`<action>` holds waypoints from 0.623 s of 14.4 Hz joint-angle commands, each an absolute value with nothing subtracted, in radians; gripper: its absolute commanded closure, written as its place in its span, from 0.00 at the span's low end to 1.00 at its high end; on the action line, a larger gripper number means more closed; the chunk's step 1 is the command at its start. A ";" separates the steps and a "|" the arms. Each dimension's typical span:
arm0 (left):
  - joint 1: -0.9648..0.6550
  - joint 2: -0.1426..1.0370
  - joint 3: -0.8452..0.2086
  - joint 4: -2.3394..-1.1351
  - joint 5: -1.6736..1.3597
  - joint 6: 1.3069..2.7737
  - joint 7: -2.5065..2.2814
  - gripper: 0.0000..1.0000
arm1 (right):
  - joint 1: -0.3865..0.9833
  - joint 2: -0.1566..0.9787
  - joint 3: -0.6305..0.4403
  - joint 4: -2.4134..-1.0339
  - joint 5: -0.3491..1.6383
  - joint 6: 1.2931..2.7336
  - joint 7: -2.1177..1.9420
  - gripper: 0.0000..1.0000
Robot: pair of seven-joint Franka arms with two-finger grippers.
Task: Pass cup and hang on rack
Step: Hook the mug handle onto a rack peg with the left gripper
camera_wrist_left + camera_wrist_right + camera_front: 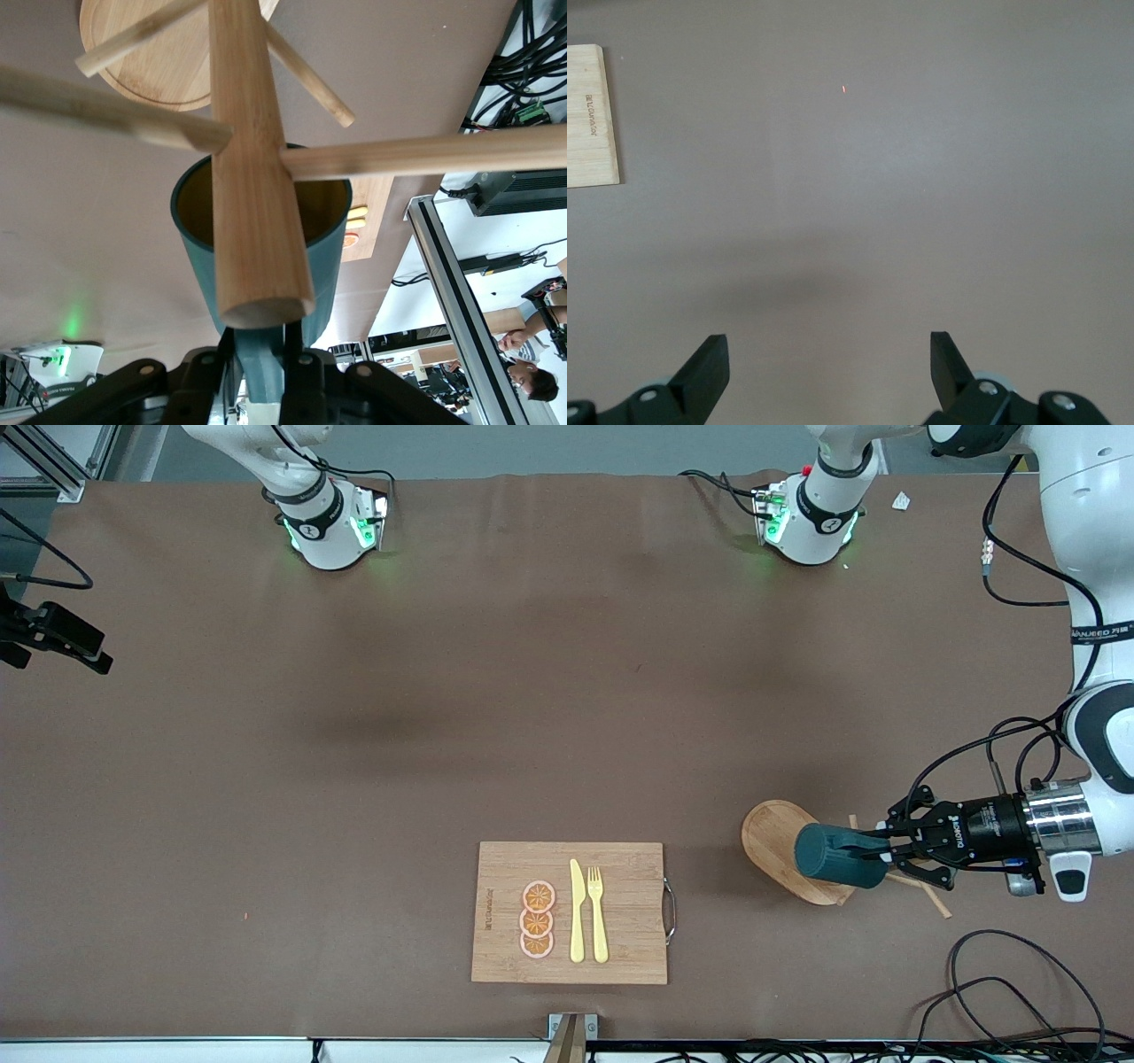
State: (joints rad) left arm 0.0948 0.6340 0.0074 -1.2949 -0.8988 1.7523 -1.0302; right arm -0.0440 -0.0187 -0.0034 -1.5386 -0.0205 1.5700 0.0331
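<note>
My left gripper [873,850] is shut on the loop handle of the dark teal cup [837,856] and holds it on its side over the light wooden rack [772,841]. In the left wrist view the gripper [261,347] clamps the handle [262,367]. The rack's post [252,177] crosses the cup's tan mouth [323,202], with pegs [416,158] beside the rim. I cannot tell whether the handle touches a peg. My right gripper [828,354] is open and empty over bare table, and it is at the far left edge of the front view.
A bamboo cutting board [620,877] with orange slices [537,919], a yellow knife [577,912] and a yellow fork [597,912] lies near the front edge. Its corner shows in the right wrist view [589,115]. Loose cables [1001,983] lie at the left arm's end.
</note>
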 commanded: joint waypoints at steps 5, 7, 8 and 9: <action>0.092 0.643 0.023 -1.278 -0.882 1.753 -0.993 0.95 | -0.049 -0.037 0.005 -1.551 -0.034 1.571 0.029 0.00; 0.094 0.644 0.023 -1.275 -0.882 1.753 -0.982 0.95 | -0.048 -0.037 0.005 -1.551 -0.034 1.571 0.028 0.00; 0.094 0.644 0.023 -1.275 -0.884 1.755 -0.977 0.95 | -0.048 -0.037 0.005 -1.551 -0.034 1.571 0.029 0.00; 0.094 0.646 0.023 -1.275 -0.884 1.755 -0.976 0.94 | -0.049 -0.037 0.005 -1.551 -0.034 1.571 0.028 0.00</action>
